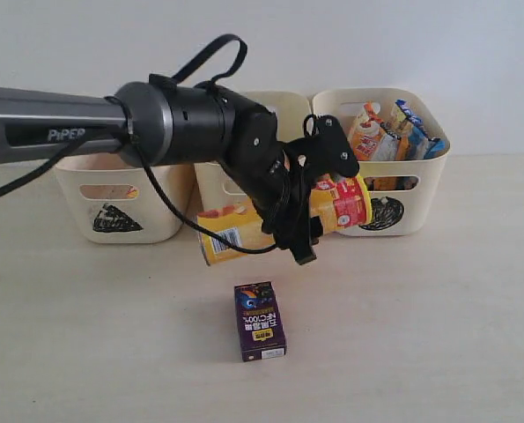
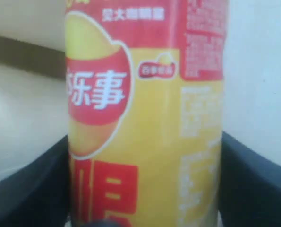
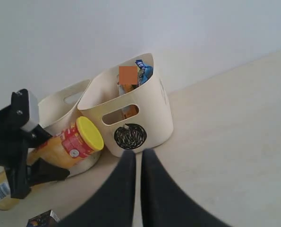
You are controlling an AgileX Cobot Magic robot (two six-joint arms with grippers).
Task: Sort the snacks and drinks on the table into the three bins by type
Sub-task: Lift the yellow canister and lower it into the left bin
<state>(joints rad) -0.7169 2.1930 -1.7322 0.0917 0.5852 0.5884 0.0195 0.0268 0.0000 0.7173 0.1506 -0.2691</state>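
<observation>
- The left tool [image 1: 298, 225] pinches the yellow-orange-red crisp tube [image 1: 343, 204] across its middle. The tube lies crosswise in the air, clear of the table [image 1: 438, 335].
- The left wrist view shows a dark finger [image 2: 31, 189] pressed against each side of the tube, so the grip looks centred.
- The middle bin [image 1: 279, 101] is at 12 o'clock from the tube, the circle bin [image 1: 420, 198] holding the crinkly bags [image 1: 394, 132] is at 2, and the triangle bin [image 1: 156, 220] is at 10.
- The dark purple carton [image 1: 260, 320] lies on the table at 6 o'clock.
- To do this well, lift the tube clear of the rim and tip one end down, since it looks long for the opening. Let go only once it is low inside.
- The right tool [image 3: 140, 175] is pressed together, holding nothing, well apart from the tube.
</observation>
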